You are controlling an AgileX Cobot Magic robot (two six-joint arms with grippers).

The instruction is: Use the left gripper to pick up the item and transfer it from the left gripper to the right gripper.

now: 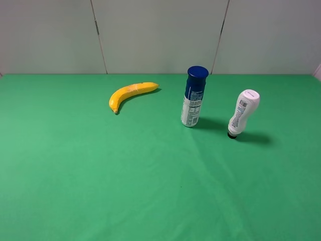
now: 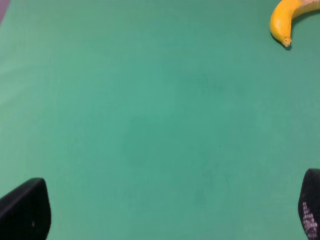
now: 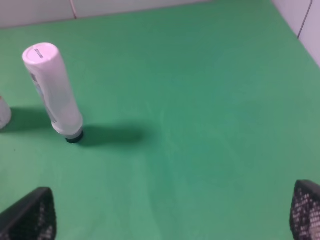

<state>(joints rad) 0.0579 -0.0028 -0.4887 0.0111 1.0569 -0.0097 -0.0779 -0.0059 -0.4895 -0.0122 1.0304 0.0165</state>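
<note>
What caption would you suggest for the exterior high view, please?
Before pickup: white squeeze bottle standing cap-down on the green table, beside a blue-capped spray can and banana.

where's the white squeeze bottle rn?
In the exterior high view the white squeeze bottle stands cap-down on the right side of the green table, just right of the blue-capped spray can.

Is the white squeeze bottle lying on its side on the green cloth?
No: the white squeeze bottle stands upright on its black cap, apart from the blue-capped spray can beside it.
</note>
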